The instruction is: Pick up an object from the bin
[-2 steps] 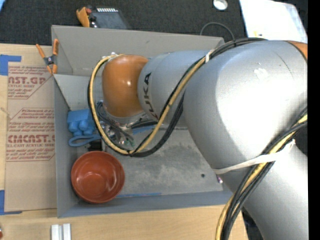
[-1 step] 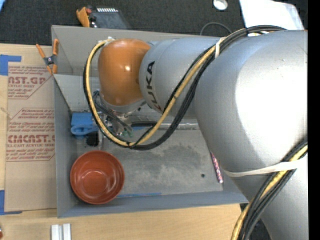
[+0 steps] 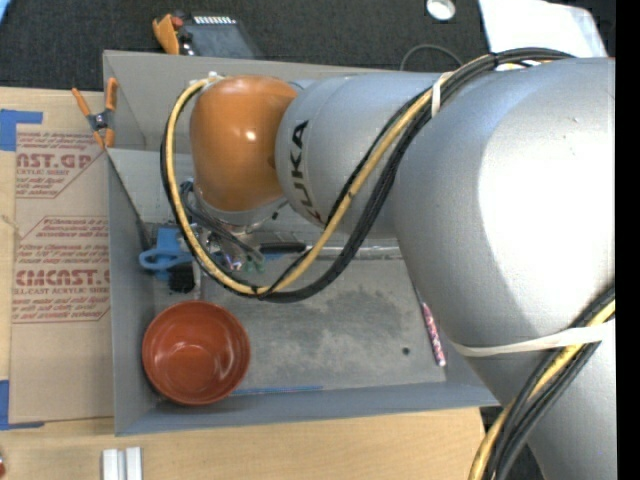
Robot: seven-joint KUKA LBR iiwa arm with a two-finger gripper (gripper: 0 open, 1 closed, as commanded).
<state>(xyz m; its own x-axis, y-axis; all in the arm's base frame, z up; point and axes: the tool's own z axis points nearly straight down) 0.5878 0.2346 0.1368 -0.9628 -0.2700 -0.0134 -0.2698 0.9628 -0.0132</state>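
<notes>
Gripper (image 3: 228,249) sits low in the upper-left part of the bin (image 3: 330,313), under the orange cover (image 3: 235,138) on the wrist; open or closed, cannot tell, and nothing is visibly held. Nearest thing is a blue plastic piece (image 3: 160,253), just to the gripper's left and close against the bin's left wall, shape irregular with a rounded lobe poking left. A small black piece (image 3: 181,281) lies right below the blue one, touching or nearly so, cannot tell which. A red-brown bowl (image 3: 195,354) stands upright in the lower-left corner, glossy, round, hollow side up, close to the left and front walls and apart from the gripper. A thin pink strip (image 3: 434,334) lies on the right, partly under the arm (image 3: 480,218). Yellow and black cables (image 3: 330,233) loop from the arm round the wrist and hang near the blue piece. Room is tight on the left, between wall and blue piece. The floor's middle, between bowl and pink strip, is bare grey metal, dull and scuffed with a darker speckled patch. The bin's walls are smooth grey sheet.
</notes>
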